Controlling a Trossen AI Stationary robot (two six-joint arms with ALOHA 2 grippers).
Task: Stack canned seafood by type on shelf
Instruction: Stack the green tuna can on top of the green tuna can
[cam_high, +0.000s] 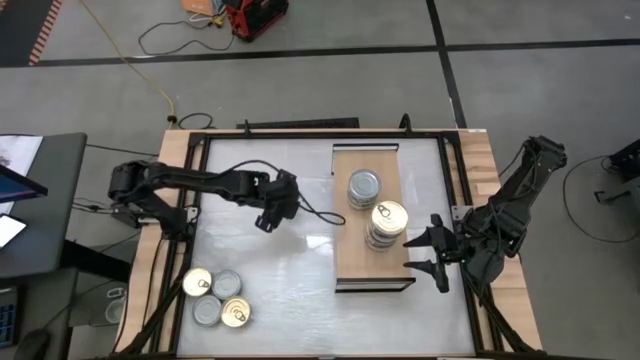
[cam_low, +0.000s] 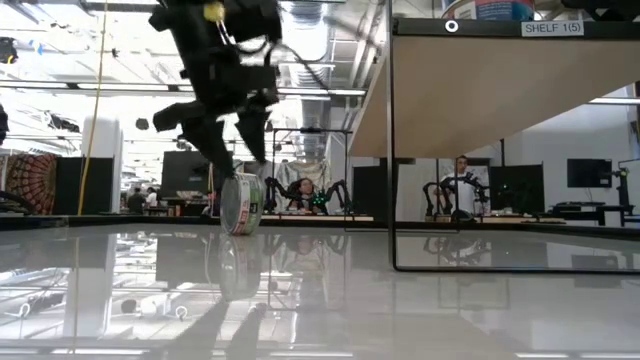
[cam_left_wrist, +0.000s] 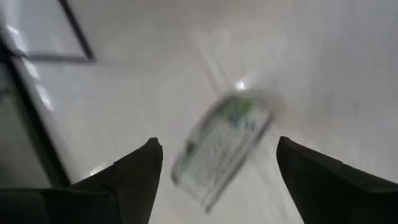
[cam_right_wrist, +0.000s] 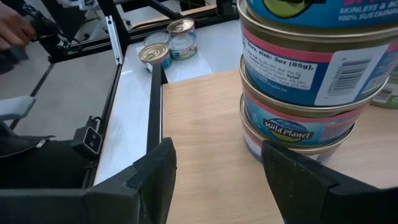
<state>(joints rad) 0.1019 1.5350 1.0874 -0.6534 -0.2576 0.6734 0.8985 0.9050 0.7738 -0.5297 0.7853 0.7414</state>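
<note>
My left gripper (cam_high: 268, 218) (cam_low: 235, 160) (cam_left_wrist: 217, 144) hangs open over the middle of the table. Under it a tin (cam_low: 240, 205) (cam_left_wrist: 221, 149) with a green-and-white label stands on its rim on the tabletop, between the spread fingers and clear of them; the high view hides it under the gripper. The shelf (cam_high: 350, 255) carries a silver-lid stack (cam_high: 363, 188) and a gold-lid stack (cam_high: 388, 222) (cam_right_wrist: 305, 81). My right gripper (cam_high: 410, 253) (cam_right_wrist: 217, 152) is open, level at the shelf's right side, just short of the gold-lid stack.
Several loose tins (cam_high: 215, 298) (cam_right_wrist: 168, 43), gold and silver lids, sit at the table's near-left corner. In the low view the shelf's board (cam_low: 480, 90) stands raised on thin dark legs (cam_low: 390, 150). A person's hand (cam_right_wrist: 12, 28) shows beyond the left side; people (cam_low: 460, 185) sit far behind.
</note>
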